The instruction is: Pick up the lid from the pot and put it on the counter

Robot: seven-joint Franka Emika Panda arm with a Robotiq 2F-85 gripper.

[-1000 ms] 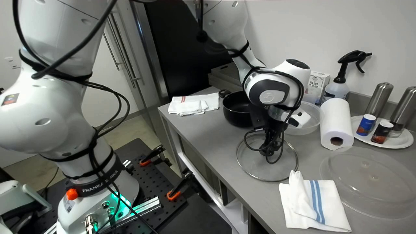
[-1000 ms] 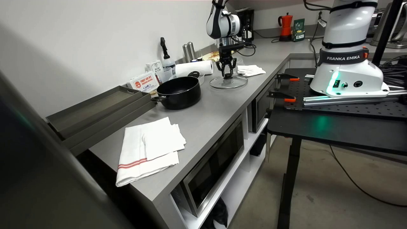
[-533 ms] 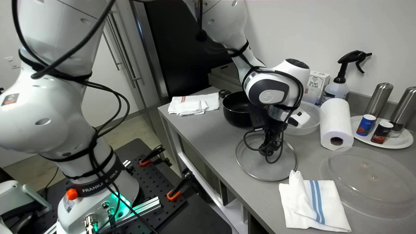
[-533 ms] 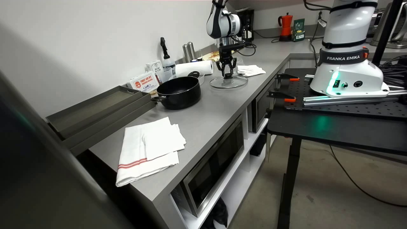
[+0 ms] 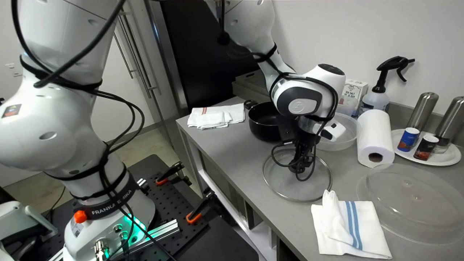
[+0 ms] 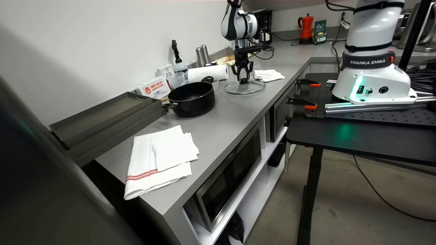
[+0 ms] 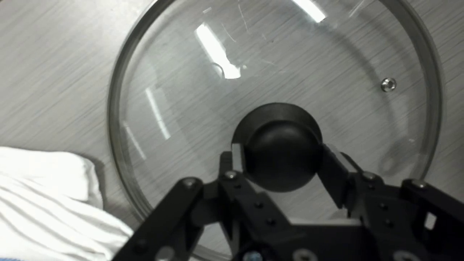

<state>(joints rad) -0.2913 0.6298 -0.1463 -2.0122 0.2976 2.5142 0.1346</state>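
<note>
The round glass lid (image 5: 286, 188) with its thin rim appears to lie flat on the grey counter (image 5: 232, 145). It also shows in an exterior view (image 6: 245, 90) and fills the wrist view (image 7: 181, 108). My gripper (image 7: 282, 156) points down over the lid's centre, with its pads against both sides of the black knob (image 7: 282, 174); it is opening around the knob. The gripper also shows in an exterior view (image 6: 244, 79). The black pot (image 6: 192, 100) stands uncovered on the counter beside the lid, partly hidden by the arm in an exterior view (image 5: 264, 127).
A white towel with blue stripes (image 5: 353, 224) lies close to the lid's rim. A clear round dish (image 5: 337, 134), a paper-towel roll (image 5: 375, 134) and a larger clear plate (image 5: 409, 206) stand around it. A red-striped towel (image 6: 160, 160) lies near the counter's end.
The arm and gripper have shifted very slightly. The lid has moved a few pixels at most and stays at the same place on the counter.
</note>
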